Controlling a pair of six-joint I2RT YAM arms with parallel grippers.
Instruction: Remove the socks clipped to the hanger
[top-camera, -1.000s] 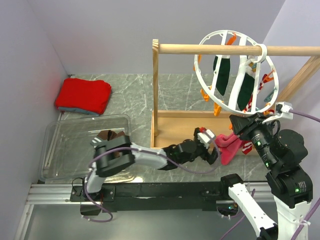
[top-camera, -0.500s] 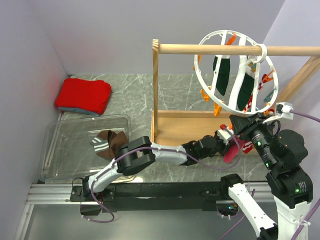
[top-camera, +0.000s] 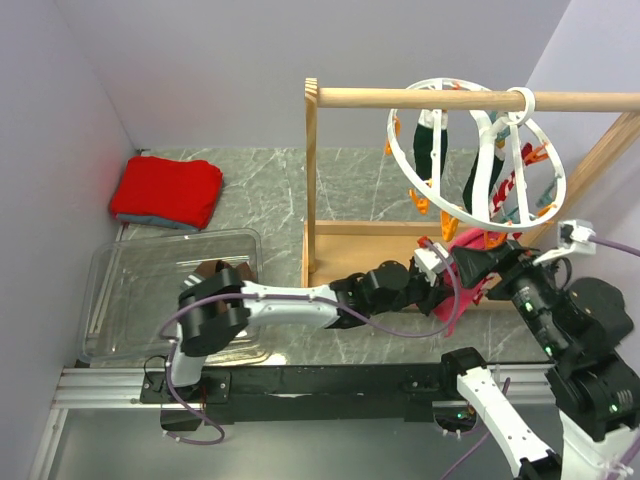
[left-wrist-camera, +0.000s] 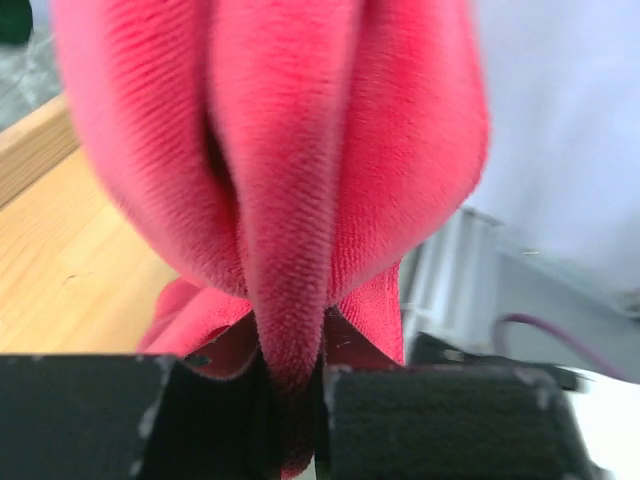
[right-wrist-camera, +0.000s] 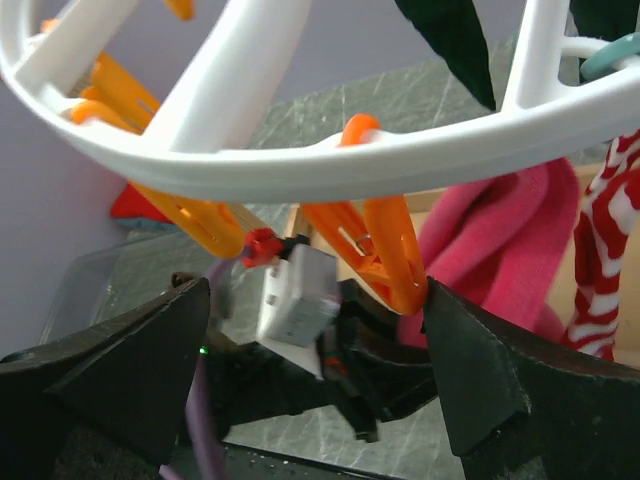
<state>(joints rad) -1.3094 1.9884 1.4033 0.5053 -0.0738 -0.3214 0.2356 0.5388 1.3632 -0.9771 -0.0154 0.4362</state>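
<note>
Hanger (right-wrist-camera: 300, 165) hangs on the wooden rail (top-camera: 400, 98) at upper right of the top view; in the right wrist view its rim crosses the top, with a dark green sock (right-wrist-camera: 450, 40) cropped at the top edge and a striped sock (right-wrist-camera: 618, 250) cut off at the right edge. Left hand (left-wrist-camera: 295, 400) is clamped on the pink cloth (left-wrist-camera: 290, 150), which fills the middle of its own view, with the wooden frame at left and the wall at right. Right hand (right-wrist-camera: 310, 370) has fingers (right-wrist-camera: 130, 370) spread apart just under the rim, by an orange clip (right-wrist-camera: 380, 250).
</note>
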